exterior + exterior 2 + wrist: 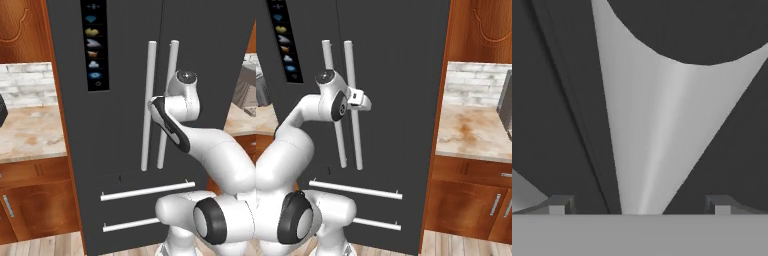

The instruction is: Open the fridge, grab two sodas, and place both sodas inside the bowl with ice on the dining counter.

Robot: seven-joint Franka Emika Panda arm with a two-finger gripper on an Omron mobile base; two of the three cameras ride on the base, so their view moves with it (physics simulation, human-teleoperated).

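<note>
The fridge [125, 125] is closed, both upper doors flush, and the end effector [362, 101] sits at the pair of long white vertical handles near their upper half. The main risk, as a judgement, is a slip. In the hand view the right-hand handle [657, 150] runs up between the two finger tips [558, 205], which stand wide apart with clear gaps on either side and are not pressing on it. If the arm pulled now, the fingers would slide off the smooth bar and the door would stay shut. A second risk is catching the wrong bar, since the left-hand handle [148, 105] stands just beside the right-hand one [167, 100], with the seam between the doors running between them; a sideways drift could wedge a finger between the two bars or close on both. A pull aimed straight out instead of along the door's swing could also strain the grasp. Relative to the end effector, the right-hand handle lies directly ahead and centred between the tips, close enough to take up much of the hand view, while the left-hand handle sits just to one side of it. The two drawer handles [147, 191] lie well below the end effector.
</note>
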